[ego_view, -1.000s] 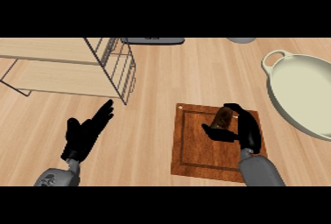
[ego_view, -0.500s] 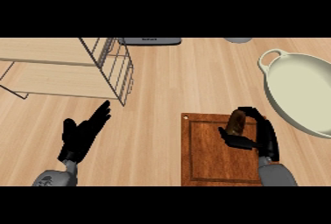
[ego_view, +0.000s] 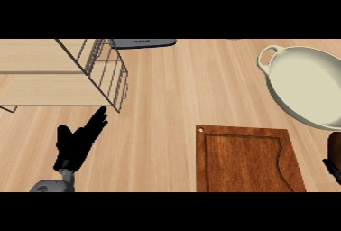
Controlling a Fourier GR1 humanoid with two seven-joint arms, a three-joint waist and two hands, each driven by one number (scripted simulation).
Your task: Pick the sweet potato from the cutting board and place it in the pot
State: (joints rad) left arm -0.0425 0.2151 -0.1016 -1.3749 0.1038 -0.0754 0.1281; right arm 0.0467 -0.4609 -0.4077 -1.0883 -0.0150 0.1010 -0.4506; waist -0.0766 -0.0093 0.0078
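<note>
The brown cutting board point(ego_view: 243, 158) lies at lower centre-right with nothing on its top. At the view's right edge a dark reddish-brown sliver of the sweet potato point(ego_view: 335, 146) shows, past the board's right side and below the pot. A black finger of my right hand point(ego_view: 333, 170) curls just under it; the rest of that hand is cut off. The cream oval pot point(ego_view: 307, 83) sits at the upper right, nothing inside it. My left hand point(ego_view: 78, 140) rests open at the lower left, fingers pointing up.
A wire rack point(ego_view: 106, 74) with pale wooden shelves stands at the upper left, close above my left hand. A dark grey object point(ego_view: 143, 43) lies at the counter's far edge. Bare wooden counter stretches between the rack and the pot.
My right hand has carried the sweet potato off the board to the right, almost out of view. The view has shifted, with the board now lower and the pot further left. The left hand has stayed put.
</note>
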